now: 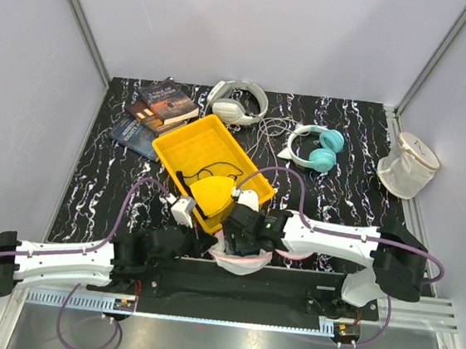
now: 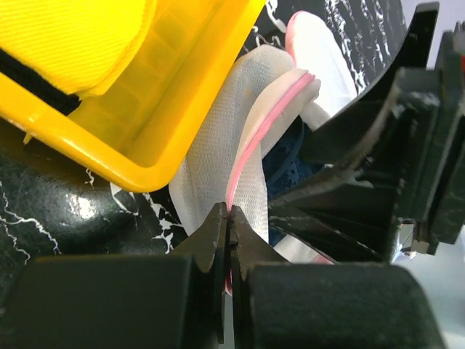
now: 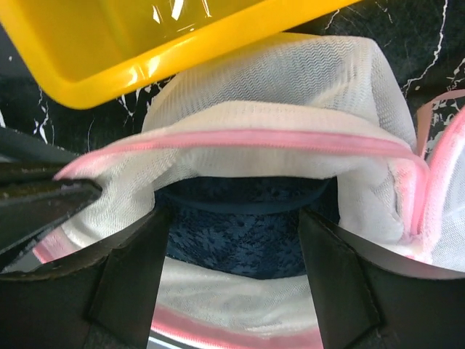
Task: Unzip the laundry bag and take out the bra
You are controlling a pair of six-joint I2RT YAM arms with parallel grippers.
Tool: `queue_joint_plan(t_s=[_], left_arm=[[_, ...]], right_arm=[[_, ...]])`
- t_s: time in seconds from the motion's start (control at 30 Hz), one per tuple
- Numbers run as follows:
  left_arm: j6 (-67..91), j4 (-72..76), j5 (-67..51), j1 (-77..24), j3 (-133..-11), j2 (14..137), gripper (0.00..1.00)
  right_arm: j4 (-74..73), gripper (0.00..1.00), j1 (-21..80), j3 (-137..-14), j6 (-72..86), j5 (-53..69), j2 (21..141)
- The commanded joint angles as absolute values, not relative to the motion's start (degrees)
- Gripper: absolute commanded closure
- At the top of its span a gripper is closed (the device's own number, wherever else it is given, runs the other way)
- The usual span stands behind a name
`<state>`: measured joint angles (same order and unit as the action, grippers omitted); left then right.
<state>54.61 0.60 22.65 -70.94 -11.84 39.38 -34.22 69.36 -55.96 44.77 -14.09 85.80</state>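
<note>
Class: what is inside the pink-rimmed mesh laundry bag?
A navy lace bra shows through the open mouth of the laundry bag. Its full shape is hidden by mesh and the right gripper.
</note>
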Motion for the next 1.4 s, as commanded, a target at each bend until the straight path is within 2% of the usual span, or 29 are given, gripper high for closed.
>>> queue_joint_plan(t_s=[0.0, 0.13, 0.17, 0.23, 0.27, 0.3, 0.4, 0.7, 1.1, 1.37], left_arm=[[53.97, 3.69, 24.34, -71.46, -11.08, 38.23, 1.0], [53.88, 3.69, 24.61, -71.63, -11.07, 38.14, 1.0], [53.96, 3.69, 24.61, -71.54, -10.99, 38.14, 1.0], [54.05, 3.69, 24.7, -71.54, -10.99, 38.14, 1.0], [54.14, 3.78, 24.78, -71.54, -10.9, 38.14, 1.0], [54.05, 3.87, 24.79, -71.54, -10.9, 38.14, 1.0], [53.79, 4.22, 24.87, -71.63, -10.99, 38.32, 1.0], [52.65, 4.75, 24.61, -71.63, -13.01, 42.09, 1.0], [52.12, 5.01, 24.79, -71.98, -13.54, 43.15, 1.0], [52.21, 5.1, 24.96, -71.98, -14.5, 45.61, 1.0]], right_arm=[[-35.77, 0.21, 69.08, -58.8, 47.72, -18.37, 88.15], [-35.95, 0.27, 69.08, -58.45, 48.25, -18.46, 90.17], [-36.03, 0.4, 69.0, -58.45, 48.34, -18.54, 90.26], [-36.82, 0.55, 69.08, -58.62, 48.51, -19.16, 90.44], [-37.09, 0.71, 69.08, -58.71, 48.52, -19.42, 90.35], [-37.44, 0.81, 69.0, -58.88, 48.52, -19.68, 90.09], [-37.7, 1.0, 68.91, -59.24, 48.43, -20.13, 88.25], [-37.79, 1.0, 68.82, -61.87, 45.53, -20.92, 75.86], [-38.93, 1.0, 68.38, -60.03, 47.81, -30.4, 57.06], [-38.94, 1.0, 68.2, -60.73, 46.15, -31.12, 51.77]])
